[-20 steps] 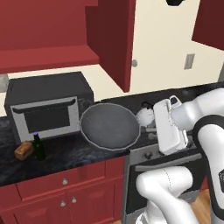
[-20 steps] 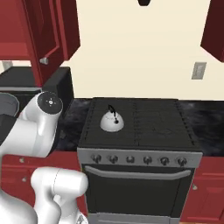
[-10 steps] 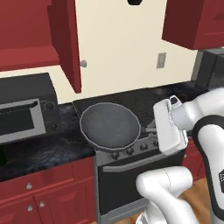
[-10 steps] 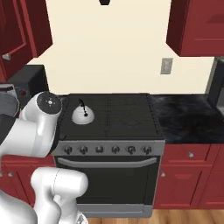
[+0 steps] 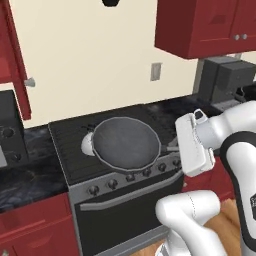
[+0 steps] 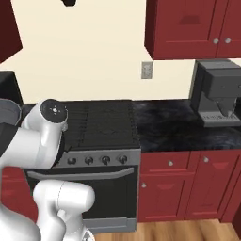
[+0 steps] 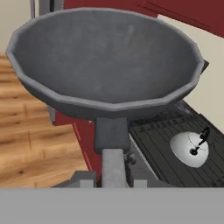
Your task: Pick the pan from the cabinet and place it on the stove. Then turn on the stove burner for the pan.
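Pan (image 5: pixel 125 144) out of the cabinet, carried tilted above the front left of the stove (image 5: pixel 70 145), handle clenched in the hand (image 7: pixel 113 175). Not yet set down on a grate. White kettle (image 5: pixel 88 143) on the left burner, partly hidden behind the pan's rim; seen beyond the pan in the hand view too (image 7: pixel 189 150). Left to do, judging from this: lower onto a free burner clear of the kettle, release, then turn the matching knob (image 5: pixel 131 177) on the steel front.
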### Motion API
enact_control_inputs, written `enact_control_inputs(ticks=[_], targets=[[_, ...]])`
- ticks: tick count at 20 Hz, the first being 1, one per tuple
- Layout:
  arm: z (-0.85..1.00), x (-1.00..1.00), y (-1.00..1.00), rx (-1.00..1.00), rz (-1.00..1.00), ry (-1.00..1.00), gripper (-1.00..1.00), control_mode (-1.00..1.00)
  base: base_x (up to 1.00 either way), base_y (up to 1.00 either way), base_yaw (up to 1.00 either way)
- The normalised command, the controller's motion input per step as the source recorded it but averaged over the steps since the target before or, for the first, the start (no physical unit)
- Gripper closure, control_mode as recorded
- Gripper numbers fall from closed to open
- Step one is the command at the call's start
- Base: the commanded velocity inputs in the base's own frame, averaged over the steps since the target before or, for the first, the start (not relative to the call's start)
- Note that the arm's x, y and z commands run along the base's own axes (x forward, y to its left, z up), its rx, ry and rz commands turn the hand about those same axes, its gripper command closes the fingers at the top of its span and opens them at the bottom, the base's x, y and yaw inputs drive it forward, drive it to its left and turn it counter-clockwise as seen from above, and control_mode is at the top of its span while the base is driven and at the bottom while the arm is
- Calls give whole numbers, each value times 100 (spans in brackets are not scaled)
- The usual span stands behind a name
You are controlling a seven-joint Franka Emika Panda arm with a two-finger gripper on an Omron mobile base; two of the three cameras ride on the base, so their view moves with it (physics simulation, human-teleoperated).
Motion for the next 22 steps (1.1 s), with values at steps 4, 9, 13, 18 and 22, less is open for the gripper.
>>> enact_control_inputs(ticks=[4,9,13,18,22], targets=[[0,0,0,0,0,0,100,100,0,-53,-8],[0,0,0,0,0,0,100,100,0,-41,-2],[0,0,0,0,0,0,100,100,1,-26,0],[0,0,0,0,0,0,100,100,31,-12,-3],[0,0,0,0,0,0,100,100,38,-2,-7]])
